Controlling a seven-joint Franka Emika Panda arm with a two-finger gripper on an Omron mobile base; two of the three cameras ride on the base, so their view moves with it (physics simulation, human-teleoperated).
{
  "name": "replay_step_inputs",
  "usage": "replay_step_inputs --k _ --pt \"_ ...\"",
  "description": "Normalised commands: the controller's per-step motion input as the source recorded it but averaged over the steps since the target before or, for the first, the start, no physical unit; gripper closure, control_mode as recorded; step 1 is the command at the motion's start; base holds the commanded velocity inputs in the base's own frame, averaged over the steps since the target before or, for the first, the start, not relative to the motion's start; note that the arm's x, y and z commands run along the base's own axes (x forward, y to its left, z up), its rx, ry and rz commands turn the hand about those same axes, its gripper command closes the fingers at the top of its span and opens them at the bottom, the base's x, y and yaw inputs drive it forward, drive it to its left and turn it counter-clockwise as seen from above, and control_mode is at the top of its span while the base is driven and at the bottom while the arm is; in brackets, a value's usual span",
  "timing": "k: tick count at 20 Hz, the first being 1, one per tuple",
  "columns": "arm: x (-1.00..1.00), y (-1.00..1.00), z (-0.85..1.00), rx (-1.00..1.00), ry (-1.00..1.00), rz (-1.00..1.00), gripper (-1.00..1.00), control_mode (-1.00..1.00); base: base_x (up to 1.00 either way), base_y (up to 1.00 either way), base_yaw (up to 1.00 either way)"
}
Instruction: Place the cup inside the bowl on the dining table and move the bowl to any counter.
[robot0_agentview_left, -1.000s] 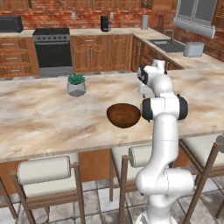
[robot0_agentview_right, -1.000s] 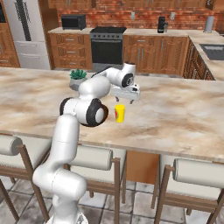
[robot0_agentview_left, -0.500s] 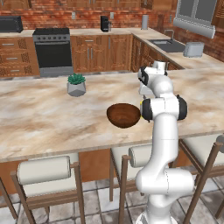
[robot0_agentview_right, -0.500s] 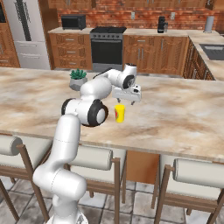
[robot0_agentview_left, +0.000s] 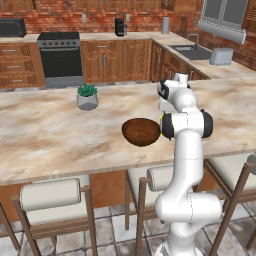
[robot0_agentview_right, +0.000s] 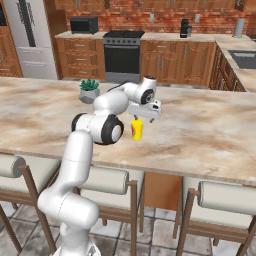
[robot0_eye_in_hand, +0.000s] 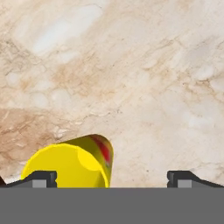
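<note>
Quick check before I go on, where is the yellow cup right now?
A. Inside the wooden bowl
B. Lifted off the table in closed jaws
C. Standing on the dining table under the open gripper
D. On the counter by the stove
C: the cup stands upright on the dining table just below the gripper, whose jaws are wide apart, and the bowl holds nothing.

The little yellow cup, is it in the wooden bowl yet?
Not yet. The small yellow cup with a red mark stands on the marble dining table, apart from the empty dark brown wooden bowl. The open gripper hovers just above the cup, grasping nothing. Left: grasp, drop into bowl, carry bowl to a counter.
</note>
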Motion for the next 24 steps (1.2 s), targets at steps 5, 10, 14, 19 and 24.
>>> replay_step_inputs --k 5,10,14,19,24 --pt "0.05 0.00 -0.13 0.00 0.00 0.00 -1.00 -1.00 0.00 0.00 0.00" --pt "0.06 0.00 -0.19 0.00 0.00 0.00 -1.00 -1.00 0.00 0.00 0.00" --pt "0.02 0.00 -0.17 0.00 0.00 0.00 -1.00 -1.00 0.00 0.00 0.00" --pt "0.00 0.00 -0.13 0.00 0.00 0.00 -1.00 -1.00 0.00 0.00 0.00" --pt "0.00 0.00 -0.13 0.00 0.00 0.00 -1.00 -1.00 0.00 0.00 0.00"
